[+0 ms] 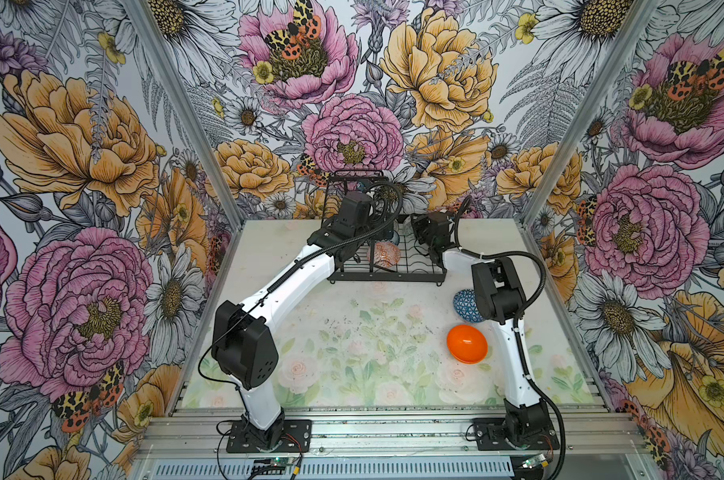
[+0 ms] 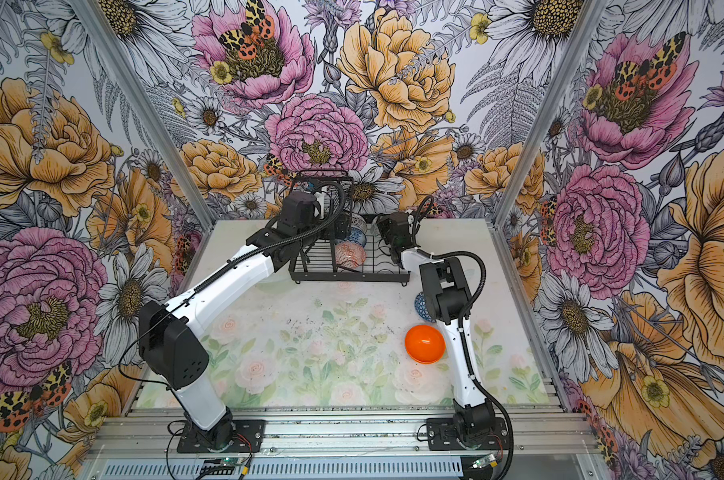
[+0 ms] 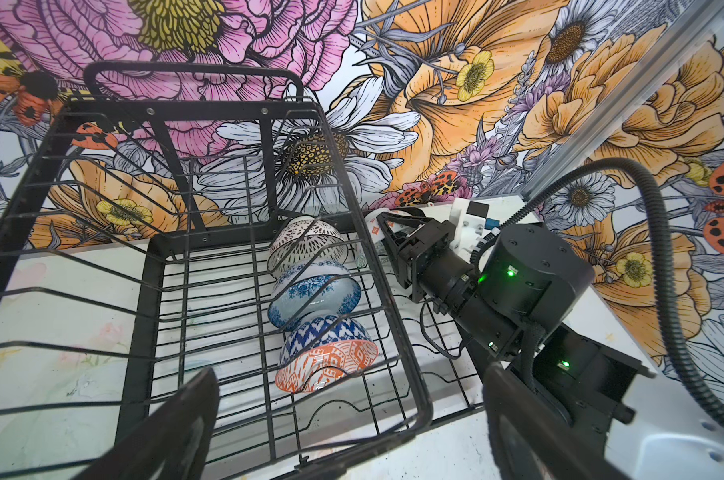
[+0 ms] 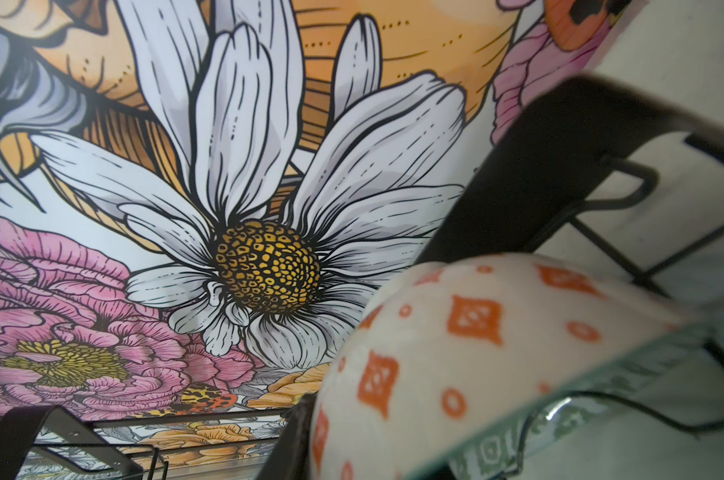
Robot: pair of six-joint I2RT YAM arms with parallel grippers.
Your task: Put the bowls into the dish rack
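The black wire dish rack (image 1: 389, 276) stands at the back of the table. Three bowls stand on edge in a row on its base: a dark-and-white one (image 3: 306, 245), a blue-speckled one (image 3: 314, 291) and an orange-white one (image 3: 327, 365). My left gripper (image 3: 352, 399) hangs open over the upper basket, holding nothing. My right gripper (image 3: 387, 237) is at the rack's far right end with a grey-green-rimmed bowl (image 4: 476, 353) between its jaws. One finger (image 4: 289, 440) lies against the bowl's wall and the other is hidden. This bowl rests on the rack wires.
A plain orange bowl (image 1: 467, 343) lies on the table at the front right. A dark blue triangle bowl (image 1: 466, 305) behind it is partly hidden by the right arm (image 1: 495, 291). The left arm (image 1: 293, 270) crosses the rack's left front corner. Floral walls close in the table.
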